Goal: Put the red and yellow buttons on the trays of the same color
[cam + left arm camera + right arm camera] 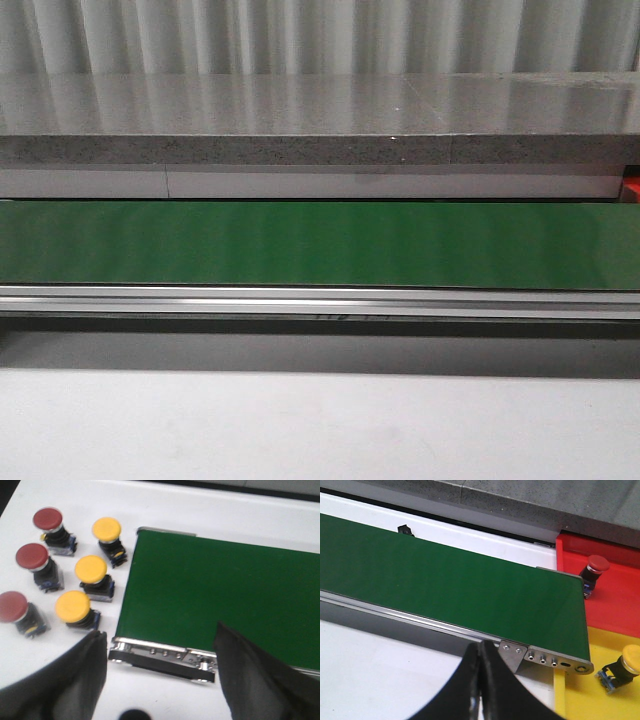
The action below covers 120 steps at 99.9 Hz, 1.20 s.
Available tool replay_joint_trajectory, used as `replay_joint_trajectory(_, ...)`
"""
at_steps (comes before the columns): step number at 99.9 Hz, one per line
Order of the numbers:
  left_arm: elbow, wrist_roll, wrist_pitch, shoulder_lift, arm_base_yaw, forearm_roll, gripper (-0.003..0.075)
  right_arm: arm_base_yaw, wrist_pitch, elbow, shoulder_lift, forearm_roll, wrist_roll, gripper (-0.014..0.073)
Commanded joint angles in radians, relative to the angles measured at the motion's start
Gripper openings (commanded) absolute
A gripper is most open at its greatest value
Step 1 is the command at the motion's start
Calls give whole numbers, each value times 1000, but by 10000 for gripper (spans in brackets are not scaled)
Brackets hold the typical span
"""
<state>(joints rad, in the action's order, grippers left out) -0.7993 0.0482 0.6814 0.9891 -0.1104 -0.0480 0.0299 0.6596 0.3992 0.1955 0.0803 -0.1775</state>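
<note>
In the left wrist view, the left gripper hung with its dark fingers spread wide and nothing between them, above the near end of the green conveyor belt. Just beside that end, on the white table, stood six unsorted push-buttons: three red mushroom-head buttons in one row and three yellow mushroom-head buttons in the row closer to the belt, each upright on a dark switch body.

The right gripper hung with its black fingers pressed together on nothing, over the belt's other end. Beyond it lay the yellow plastic tray holding one upright yellow button, and farther off the red plastic tray with one red button.

The buttons looked light, rigid and top-heavy, so they would probably tip easily. The smooth domed caps seemed slippery; the squarer dark body below each cap appeared the safer place to take hold.
</note>
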Motion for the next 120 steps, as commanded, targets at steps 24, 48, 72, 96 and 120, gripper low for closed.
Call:
replay_joint_trajectory(24,-237,7,213,328,-145,-2,455,4,-70,23,8,-4,0,-66)
replay_joint_trajectory(48,-367,-10,296,537,-154,21,455,4,-70,23,8,-4,0,-66)
replay_joint_trajectory(72,-448,-7,327,643,-156,48,455,4,-70,23,8,-4,0,-66)
replay_joint_trajectory(96,-480,20,344,667,-205,55,455,4,-71,23,8,-4,0,-66)
replay_joint_trajectory(120,-482,20,317,744,-215,48,455,4,-71,23,8,-4,0,-66)
